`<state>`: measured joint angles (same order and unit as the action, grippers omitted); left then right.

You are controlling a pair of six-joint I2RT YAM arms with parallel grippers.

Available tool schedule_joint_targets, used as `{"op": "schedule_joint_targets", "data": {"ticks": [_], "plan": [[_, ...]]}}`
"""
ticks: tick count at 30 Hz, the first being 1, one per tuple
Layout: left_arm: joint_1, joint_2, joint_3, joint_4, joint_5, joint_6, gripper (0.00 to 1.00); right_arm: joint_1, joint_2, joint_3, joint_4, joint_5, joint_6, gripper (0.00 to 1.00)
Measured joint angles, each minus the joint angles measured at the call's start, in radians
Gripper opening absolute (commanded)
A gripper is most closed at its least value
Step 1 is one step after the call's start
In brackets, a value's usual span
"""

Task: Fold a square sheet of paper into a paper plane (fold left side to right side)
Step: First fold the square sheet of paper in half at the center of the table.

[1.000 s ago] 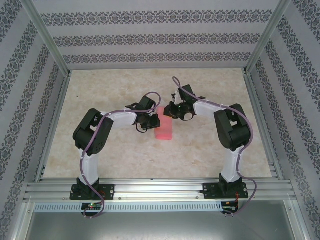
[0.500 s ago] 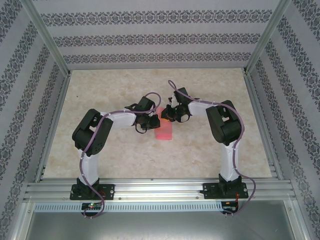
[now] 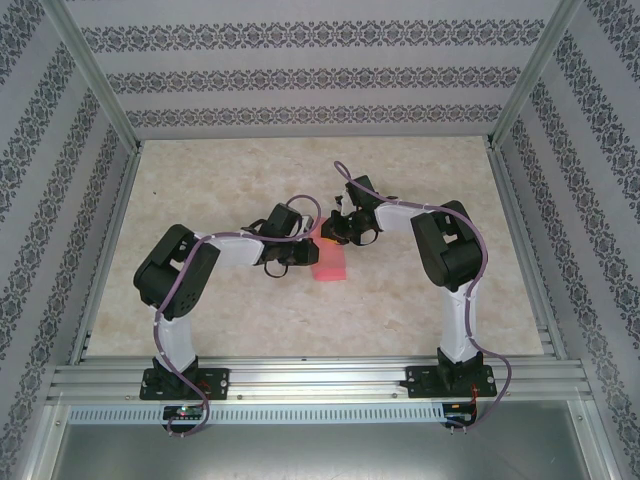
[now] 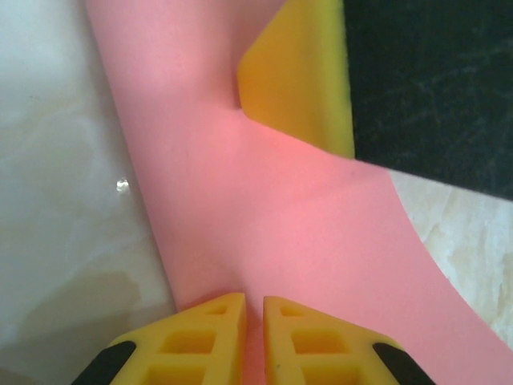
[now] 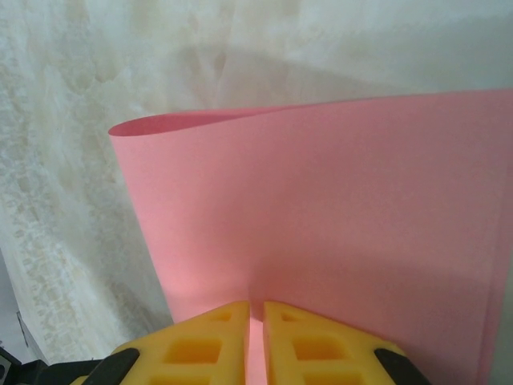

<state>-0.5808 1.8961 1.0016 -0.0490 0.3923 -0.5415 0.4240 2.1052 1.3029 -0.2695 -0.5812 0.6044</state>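
Observation:
The square sheet of paper (image 3: 330, 266) is pink-red and lies mid-table, its far part curled up off the surface. My left gripper (image 3: 300, 250) meets it from the left and my right gripper (image 3: 326, 232) from the far right. In the left wrist view the paper (image 4: 264, 208) runs up from my left gripper (image 4: 254, 301), whose yellow jaws press on top of it. A yellow finger (image 4: 300, 80) of the right gripper presses on the paper, in from the far edge. In the right wrist view the sheet (image 5: 321, 208) bows over in a curve, and my right gripper (image 5: 256, 307) is shut and presses on top of it.
The marbled tabletop (image 3: 200, 190) has free room to the left, right and far side of the arms. Aluminium rails (image 3: 300, 378) run along the near edge, and posts and patterned walls (image 3: 300, 80) close in the other sides.
The right gripper has come down onto the paper. The left gripper has barely moved; only the arm's elbow has swung a little further out to the left. Both grips stay shut.

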Motion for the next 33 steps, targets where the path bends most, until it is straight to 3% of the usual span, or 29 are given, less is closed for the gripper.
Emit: {"op": "schedule_joint_targets", "data": {"ticks": [33], "plan": [[-0.154,-0.066,-0.094,0.038,-0.002,0.011,0.21,0.0,0.0,0.0,-0.003,0.001,0.0,0.14]]}}
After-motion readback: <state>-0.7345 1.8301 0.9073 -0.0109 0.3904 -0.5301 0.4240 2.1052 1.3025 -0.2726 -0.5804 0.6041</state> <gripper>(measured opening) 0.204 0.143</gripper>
